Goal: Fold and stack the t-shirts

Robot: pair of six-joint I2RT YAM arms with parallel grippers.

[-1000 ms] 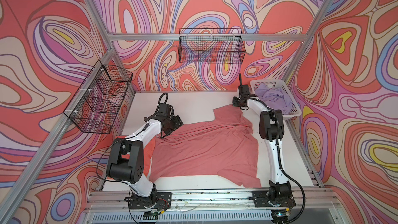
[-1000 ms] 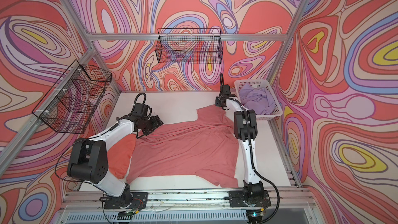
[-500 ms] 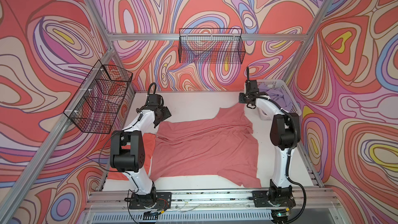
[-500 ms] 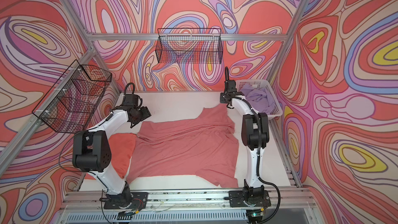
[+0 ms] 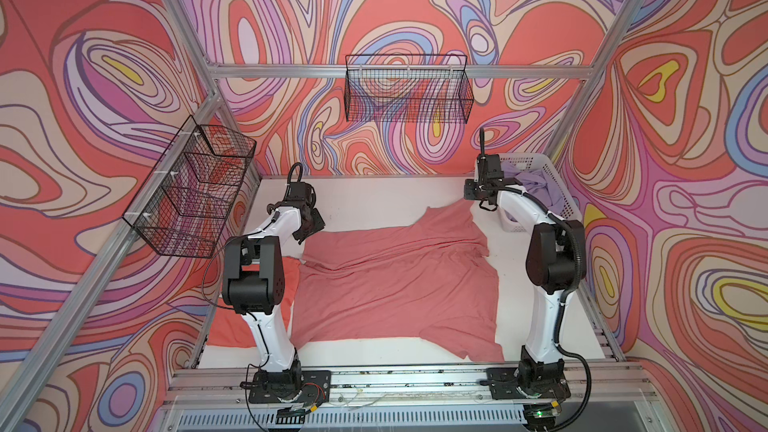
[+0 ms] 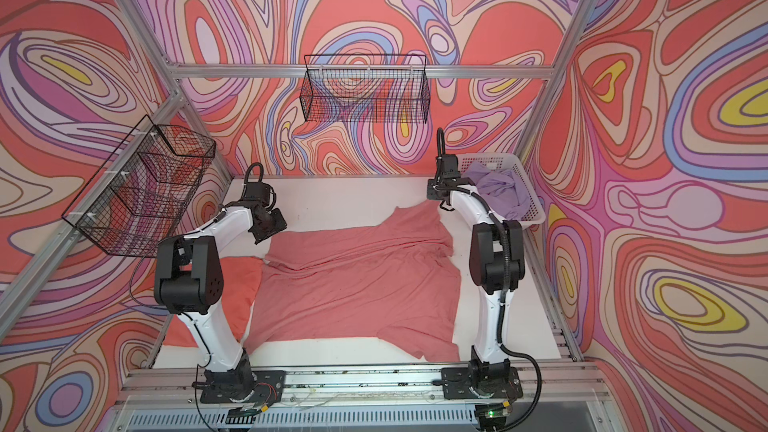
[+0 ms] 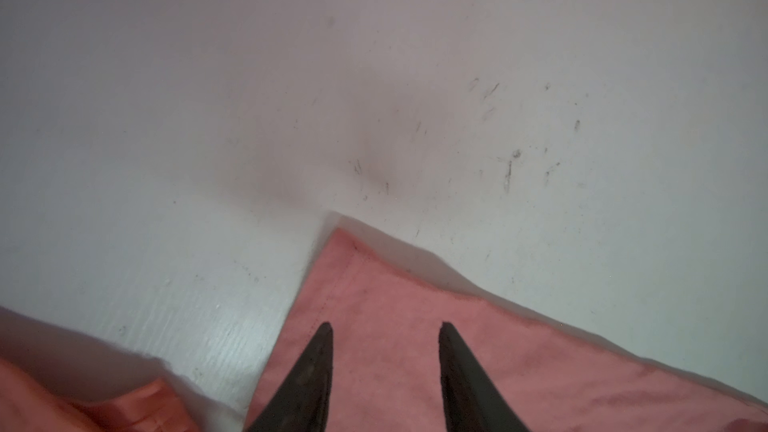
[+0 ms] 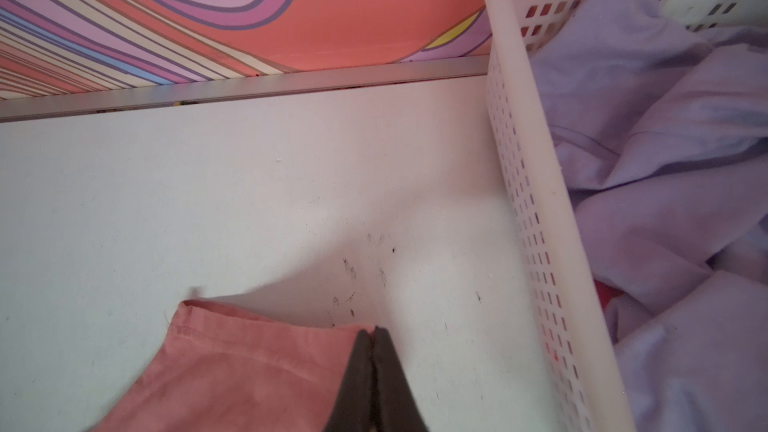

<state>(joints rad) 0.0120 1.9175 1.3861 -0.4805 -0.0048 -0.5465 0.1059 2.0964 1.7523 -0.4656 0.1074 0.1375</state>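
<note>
A salmon-pink t-shirt (image 5: 395, 284) (image 6: 357, 284) lies spread over the middle of the white table. My left gripper (image 5: 309, 230) (image 7: 385, 326) hovers open over its far left corner (image 7: 386, 280), both fingers above the fabric. Shut on the shirt's far right edge (image 8: 249, 367) is my right gripper (image 5: 473, 197) (image 8: 374, 328), with a sliver of pink between its tips. An orange-coral t-shirt (image 6: 241, 284) (image 7: 137, 405) lies folded under the left arm. The lavender t-shirt (image 5: 536, 189) (image 8: 665, 160) sits crumpled in the basket.
The white slatted basket (image 5: 552, 172) (image 8: 519, 118) stands in the back right corner, close to the right gripper. Black wire baskets hang on the back wall (image 5: 407, 93) and the left wall (image 5: 195, 197). Bare table (image 5: 374, 201) shows behind the pink shirt.
The right gripper has drawn the shirt's far right corner back toward the basket. The left gripper has swung to the far left corner and its jaws have narrowed.
</note>
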